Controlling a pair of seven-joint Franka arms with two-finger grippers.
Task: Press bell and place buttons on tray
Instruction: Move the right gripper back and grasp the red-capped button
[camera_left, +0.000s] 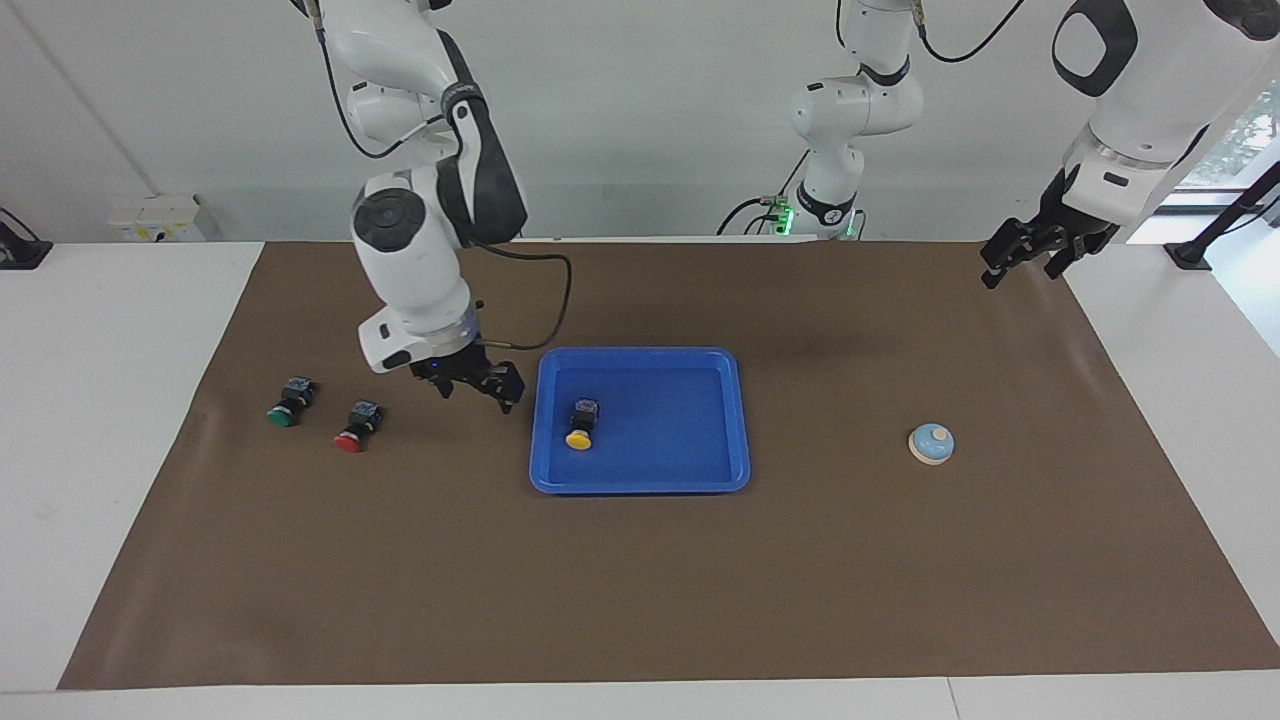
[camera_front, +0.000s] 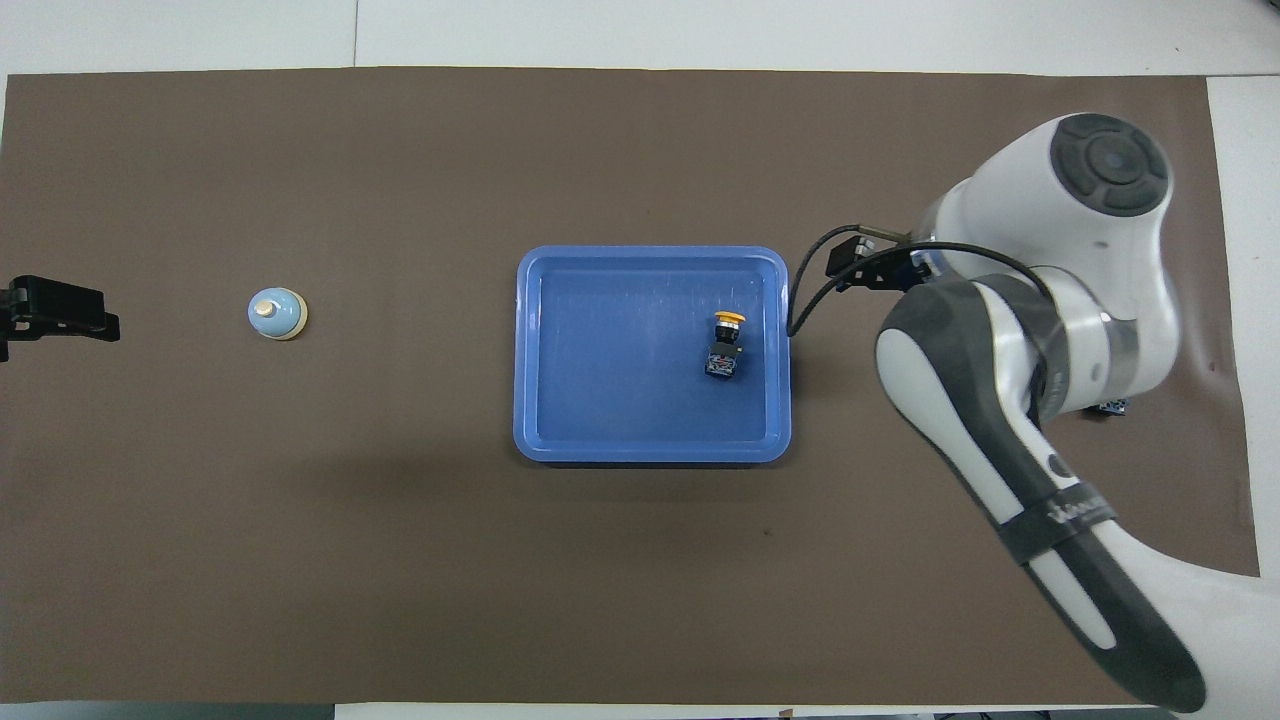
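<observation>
- The right gripper (camera_left: 478, 385) hangs above the brown mat (camera_left: 640, 600), between the tray (camera_left: 737, 420) and the red button (camera_left: 356, 425). Its fingers are spread apart with nothing between them, a stance that suits reaching for another button.
- The yellow button (camera_left: 581, 424) lies on its side inside the tray, well clear of that gripper and toward the left arm's end from it. It sits near the tray wall closest to the right gripper. That part of the job looks done.
- The red button lies on the mat just below and toward the right arm's end from the right gripper, so it is judged the next pick. The green button (camera_left: 288, 401) lies beside it, a little farther out toward the same end.
- Both lie tipped over with their caps pointing away from the robots, so the black bodies offer the flatter sides for the fingers to close on.
- The left gripper (camera_left: 1030, 253) waits raised over the mat's corner at the left arm's end; its fingers are parted.
- The bell (camera_left: 931, 444) stands upright on the mat, apart from the left gripper and closer to the tray than the gripper is. It is on that arm's side, so pressing it likely falls to the left arm.
</observation>
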